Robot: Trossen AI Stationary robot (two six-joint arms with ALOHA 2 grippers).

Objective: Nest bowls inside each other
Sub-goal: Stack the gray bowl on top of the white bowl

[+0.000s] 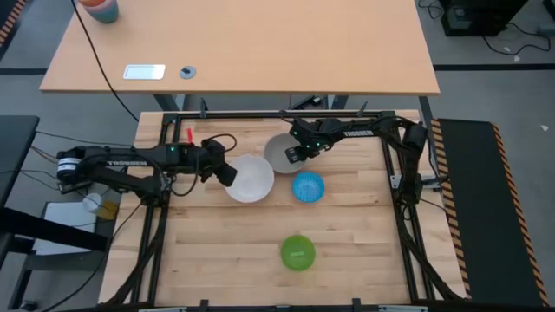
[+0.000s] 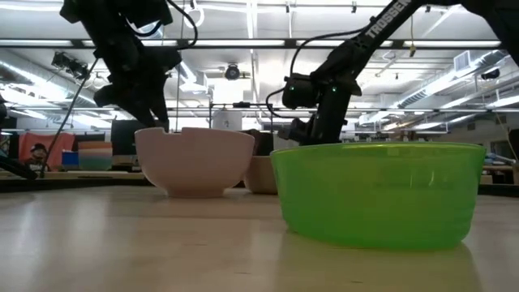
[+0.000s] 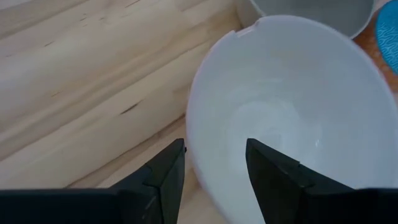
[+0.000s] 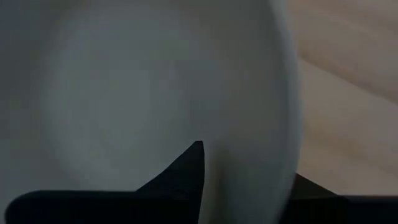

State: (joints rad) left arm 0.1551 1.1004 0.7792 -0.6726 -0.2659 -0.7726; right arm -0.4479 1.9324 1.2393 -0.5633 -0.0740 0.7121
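Four bowls are on the wooden table. The large white bowl (image 1: 251,179) stands upright at the middle, with the grey-white bowl (image 1: 279,149) just behind it toward the far edge. To the right of the white one is the small blue bowl (image 1: 308,186). The green bowl (image 1: 297,251) stands alone near the front. My left gripper (image 3: 214,168) is open astride the white bowl's left rim (image 3: 198,134), one finger inside and one outside, touching nothing that I can see. My right gripper (image 1: 300,153) is part open at the grey-white bowl, not yet closed on it. My right gripper is astride the grey-white bowl's rim (image 4: 287,130) on the bowl's right side, one finger (image 4: 183,171) inside the hollow and the other outside the wall. The fingers come steeply from above. Whether the bowl's base is off the table, I cannot tell.
A black metal frame (image 1: 395,186) borders the table. A second table beyond the far edge bears an orange-and-teal cup (image 1: 99,9) and a white card (image 1: 143,72). Open wood lies to the left and right of the green bowl.
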